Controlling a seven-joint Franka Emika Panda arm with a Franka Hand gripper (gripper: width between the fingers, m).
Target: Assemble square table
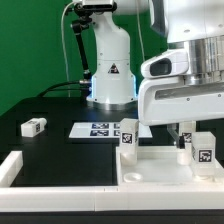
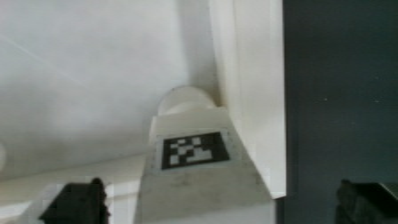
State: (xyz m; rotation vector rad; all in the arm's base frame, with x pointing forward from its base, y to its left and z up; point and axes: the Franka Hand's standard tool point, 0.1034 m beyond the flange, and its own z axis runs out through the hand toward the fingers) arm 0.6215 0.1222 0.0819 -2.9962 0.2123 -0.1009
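A black surface (image 1: 60, 155) carried the marker board (image 1: 92, 130), lying flat toward its far edge. A low white border bar (image 1: 12, 168) lined the near corner on the exterior view's left. A green backdrop (image 1: 30, 50) stood behind.

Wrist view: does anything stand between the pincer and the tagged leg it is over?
Nothing visible does. The open pincer has a fingertip on either side of the leg, seen against the white tabletop. Only bare gaps lie between the leg and the fingertips.

Tagged legs (image 1: 128, 134) upright on white tabletop (image 1: 155, 165)
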